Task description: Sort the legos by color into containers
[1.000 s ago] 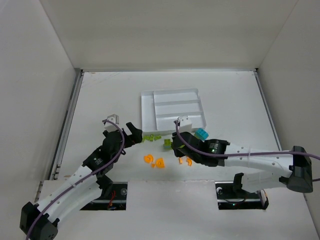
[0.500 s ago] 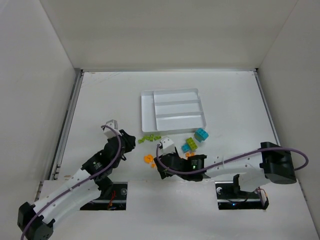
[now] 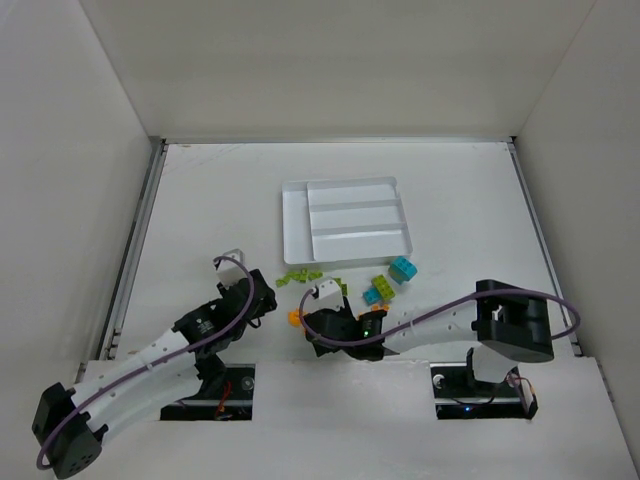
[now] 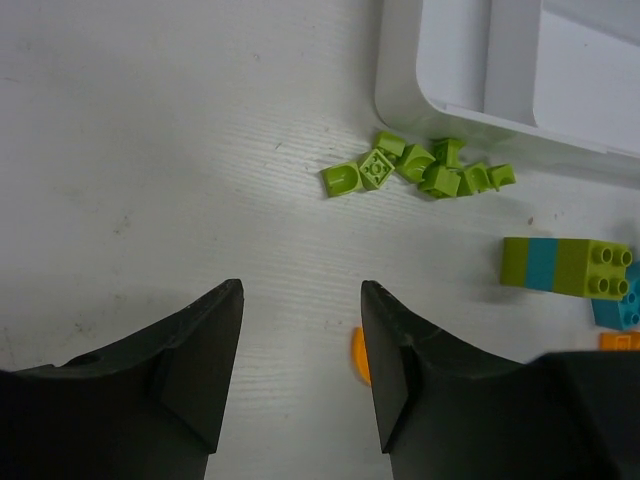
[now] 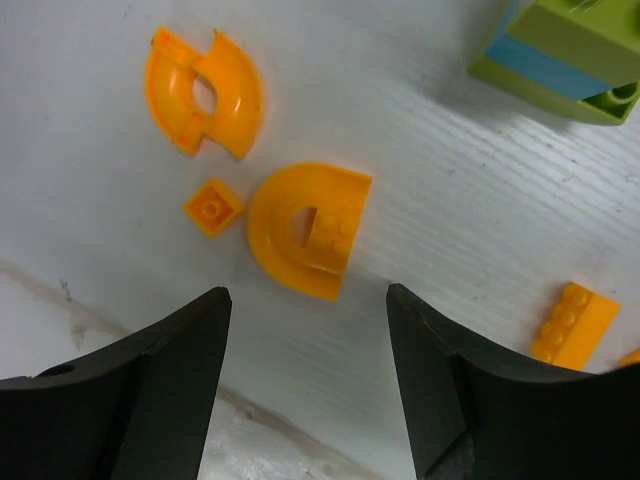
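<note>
Two arms lie low over the worktop (image 3: pixel 200 200), I see: left fingers (image 4: pixel 200 370) parted, empty, green legos (image 4: pixel 420 172) ahead; right fingers (image 5: pixel 160 380) parted, orange half-round (image 5: pixel 305 230) just ahead.

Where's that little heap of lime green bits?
In the top view the lime green heap lies loose on the table, left of centre, just in front of the white tray's near left corner.

Top view set high behind arms (image 3: pixel 160 350), facing down over table (image 3: pixel 200 200). Wrist views aimed close at table; lime-teal brick (image 4: pixel 565 266) shared.
</note>
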